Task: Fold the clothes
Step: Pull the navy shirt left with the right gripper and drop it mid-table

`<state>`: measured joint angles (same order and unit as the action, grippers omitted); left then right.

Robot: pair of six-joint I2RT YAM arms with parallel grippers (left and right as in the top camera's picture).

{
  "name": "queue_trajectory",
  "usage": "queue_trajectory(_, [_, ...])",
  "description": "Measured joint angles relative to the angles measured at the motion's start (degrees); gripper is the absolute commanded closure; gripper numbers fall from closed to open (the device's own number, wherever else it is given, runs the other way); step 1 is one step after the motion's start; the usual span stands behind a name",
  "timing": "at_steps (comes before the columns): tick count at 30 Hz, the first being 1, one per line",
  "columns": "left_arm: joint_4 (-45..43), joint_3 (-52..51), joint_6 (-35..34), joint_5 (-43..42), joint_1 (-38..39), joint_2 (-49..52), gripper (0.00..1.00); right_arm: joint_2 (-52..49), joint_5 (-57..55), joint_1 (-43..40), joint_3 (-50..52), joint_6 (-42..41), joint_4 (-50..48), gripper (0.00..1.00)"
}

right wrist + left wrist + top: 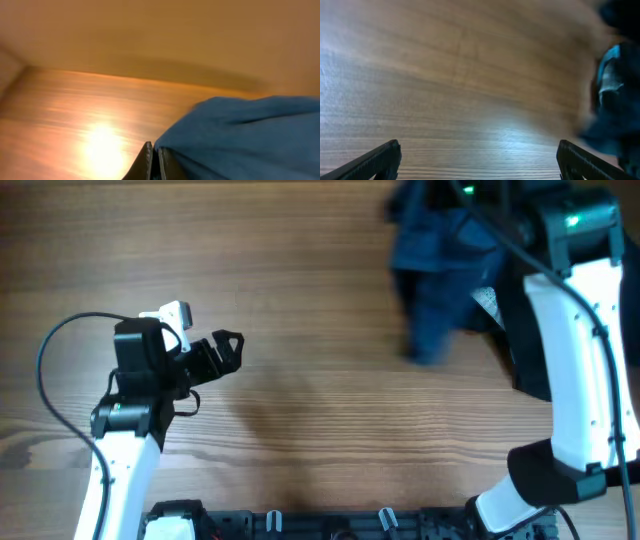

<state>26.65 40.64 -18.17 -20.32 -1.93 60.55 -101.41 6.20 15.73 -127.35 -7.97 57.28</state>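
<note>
A dark blue garment (440, 270) is bunched and lifted at the far right of the wooden table, hanging in folds beside my right arm. In the right wrist view my right gripper (154, 157) is shut, with the blue cloth (240, 135) pinched at its fingertips and draping to the right. In the overhead view the right gripper's jaws are out of frame past the top edge. My left gripper (228, 348) is open and empty above bare table at the left, far from the garment. In the left wrist view the jaws (480, 165) are spread wide, with the garment (615, 100) at the right edge.
The wooden table (300, 280) fills the view. My right arm's white link (570, 350) stands along the right side. A black rail (300, 522) runs along the near edge between the arm bases.
</note>
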Motion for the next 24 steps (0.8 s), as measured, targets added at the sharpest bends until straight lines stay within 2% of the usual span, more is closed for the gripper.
queue_trajectory(4, [1.2,0.0,0.0,-0.1,0.0,-5.8,0.00,0.0,-0.5,4.5,-0.1,-2.7,-2.6,0.96])
queue_trajectory(10, [1.7,0.0,0.0,-2.3,0.0,-7.6,0.00,0.0,-0.4,6.3,-0.2,-5.0,-4.0,0.96])
queue_trajectory(12, [3.0,0.0,0.0,-3.6,0.2,-7.5,0.00,0.0,-0.4,6.4,-0.2,-5.7,-3.3,0.78])
queue_trajectory(13, [3.4,0.0,0.1,-3.8,0.3,-7.3,0.00,0.0,-0.4,6.4,-0.2,-5.9,-2.5,0.61])
queue_trajectory(16, [3.8,0.0,0.5,-3.6,0.4,-7.1,0.00,0.0,-0.2,6.4,-0.2,-6.3,2.0,0.34])
queue_trajectory(17, [3.8,0.0,0.5,-3.3,0.3,-7.1,0.00,0.0,0.0,6.4,-0.2,-6.5,4.7,0.28])
queue_trajectory(20, [5.1,0.7,0.7,-1.1,-0.7,-7.2,0.00,-1.6,1.9,6.4,-0.4,-7.0,12.5,0.24])
queue_trajectory(24, [10.2,2.7,1.1,10.8,-1.8,-7.3,0.00,-9.8,8.5,6.5,0.8,-6.0,17.1,0.23])
